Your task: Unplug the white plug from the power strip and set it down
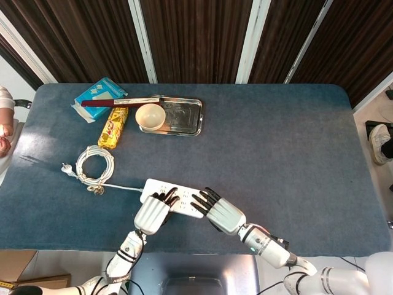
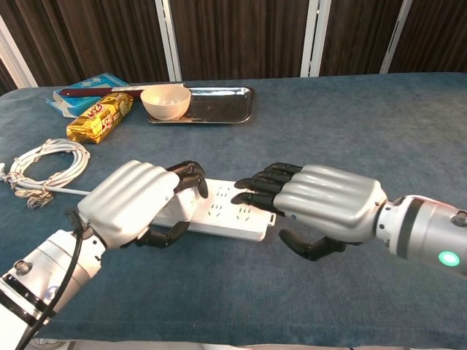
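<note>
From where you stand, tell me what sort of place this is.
Probably a robot test room, not a home: a table covered in blue cloth stands before dark curtains, with staged items on it, a power strip, a metal tray and a bowl.

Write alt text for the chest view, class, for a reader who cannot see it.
Two silver robot hands with black fingers meet over a white rectangular power strip on a blue table: the left hand rests on its left end and the right hand reaches its right end. Behind lie a coiled white cable, a cream bowl and a metal tray.
</note>
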You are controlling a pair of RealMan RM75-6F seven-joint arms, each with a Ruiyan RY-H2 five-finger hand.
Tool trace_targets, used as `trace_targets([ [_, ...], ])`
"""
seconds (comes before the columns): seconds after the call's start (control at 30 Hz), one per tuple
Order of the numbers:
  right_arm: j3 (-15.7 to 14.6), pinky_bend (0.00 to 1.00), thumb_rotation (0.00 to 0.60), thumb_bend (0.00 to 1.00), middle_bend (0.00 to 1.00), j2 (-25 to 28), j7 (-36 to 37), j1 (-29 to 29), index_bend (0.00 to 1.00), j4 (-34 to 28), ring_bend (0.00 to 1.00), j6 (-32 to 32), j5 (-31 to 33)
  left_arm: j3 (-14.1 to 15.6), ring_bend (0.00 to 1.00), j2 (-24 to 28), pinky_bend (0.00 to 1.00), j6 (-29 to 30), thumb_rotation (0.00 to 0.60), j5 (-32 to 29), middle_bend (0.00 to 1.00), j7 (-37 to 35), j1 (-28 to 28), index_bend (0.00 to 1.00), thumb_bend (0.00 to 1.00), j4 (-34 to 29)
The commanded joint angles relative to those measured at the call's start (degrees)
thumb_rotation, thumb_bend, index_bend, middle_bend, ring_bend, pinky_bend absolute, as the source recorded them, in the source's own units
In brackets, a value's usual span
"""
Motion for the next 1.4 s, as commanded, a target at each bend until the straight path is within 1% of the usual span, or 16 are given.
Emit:
trace_targets([
  [0.03,0.23,0.0,0.6,0.77,0.11,-1.6,0.38,1.46,0.12,0.85,0.0,-1.87,1.0,0.37,0.48,0.09,0.61,0.06,0.6,0.2,0.52,-0.56,0.21,0.45,0.54,-0.06],
  [0.23,-0.23,0.0,0.6,0.82,0.13,-3.26,0.11,2.93,0.15,2.31,0.0,-4.06,3.15,1.04,0.48,-0.01,0.61,0.31,0.6,1.05,0.52,-0.63,0.38,0.45,0.54,0.1],
  [0.43,-0.66,0.01,0.6,0.91,0.19,-2.81,-1.97,4.03,0.22,1.7,0.02,-6.77,6.35,1.74,0.48,-0.13,0.61,0.12,0.6,1.42,0.52,-0.61,0.71,0.45,0.55,0.24],
  [0.73,-1.28,0.01,0.6,0.91,0.19,-2.25,-5.36,4.81,0.22,0.03,0.02,-7.44,9.71,2.11,0.48,-0.96,0.61,1.9,0.6,3.78,0.54,0.01,0.5,0.46,0.55,2.84],
  [0.9,-1.35,0.01,0.6,0.91,0.19,-2.07,-6.66,4.88,0.22,-0.95,0.02,-6.61,11.34,0.87,0.48,-0.36,0.61,6.02,0.6,6.61,0.53,0.58,-0.12,0.46,0.55,2.4],
  [0.97,-1.2,0.01,0.6,0.91,0.19,-1.73,-6.4,4.8,0.21,-1.53,0.02,-5.78,11.44,0.38,0.48,0.79,0.61,7.09,0.6,7.23,0.53,0.5,-0.26,0.46,0.55,0.57],
  [1.07,-0.8,0.01,0.6,0.91,0.19,-0.5,-5.59,4.4,0.18,-3.1,0.02,-3.28,10.78,0.13,0.48,3.91,0.61,8.09,0.6,7.8,0.53,0.6,-0.04,0.46,0.54,-3.91],
  [1.17,-0.47,0.0,0.6,0.91,0.19,2.14,-4.2,3.59,0.14,-6.15,0.02,0.43,8.9,0.95,0.48,8.13,0.6,7.9,0.6,7.13,0.52,-0.21,1.08,0.46,0.53,-9.14],
  [1.3,-0.28,0.0,0.6,0.89,0.19,7.74,-2.28,1.98,0.12,-11.36,0.01,5.87,5.93,3.07,0.47,14.5,0.59,6.48,0.6,4.55,0.51,-2.81,3.46,0.44,0.52,-14.9],
  [1.4,-1.01,0.0,0.6,0.85,0.18,12.4,-2.08,0.39,0.1,-14.92,0.0,9.32,3.86,4.11,0.47,17.69,0.57,6.29,0.6,2.78,0.5,-5.61,5.23,0.43,0.52,-16.06],
])
